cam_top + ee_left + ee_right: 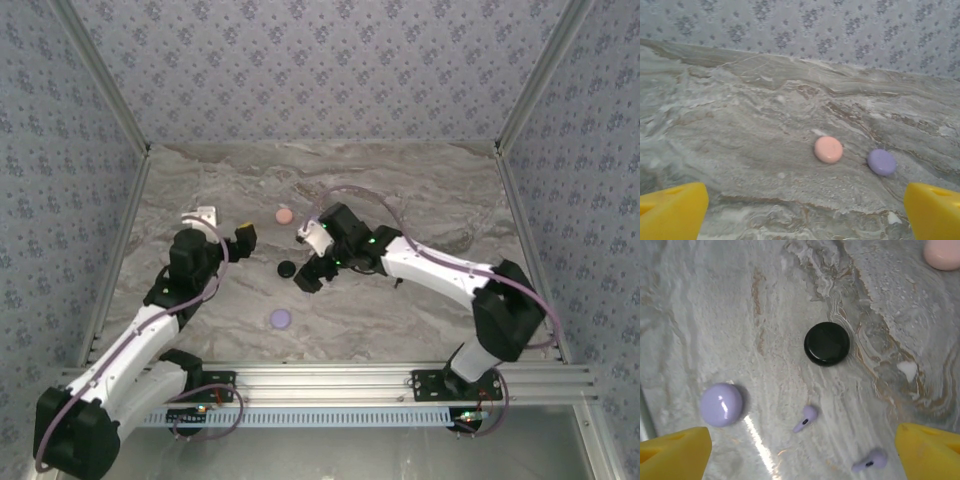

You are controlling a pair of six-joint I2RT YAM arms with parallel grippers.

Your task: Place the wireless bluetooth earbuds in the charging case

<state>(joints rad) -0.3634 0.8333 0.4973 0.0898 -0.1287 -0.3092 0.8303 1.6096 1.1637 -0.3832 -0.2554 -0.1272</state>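
1. Light fell soft and even from overhead; shadows were faint.
2. Between the jaws of the right gripper (pixel 802 452), a bright glare streak crossed the table (pixel 760 442).
3. The yellow fingertips (pixel 670 212) of the left gripper (pixel 802 210) looked blurred.

Arms (pixel 140 335): white links, black joints, looping lavender cables. Left hand (pixel 802 212), right hand (pixel 802 452): wedge-shaped yellow fingers (pixel 670 210).

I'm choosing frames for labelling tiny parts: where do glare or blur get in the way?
Right wrist view: sharp, but a glare streak crosses the table beside the lavender disc, which carries its own highlight; the lavender earbuds are readable. Left wrist view: soft overall, the pink disc fuzzy-edged. Top view: evenly lit, yet small things are mere dots.
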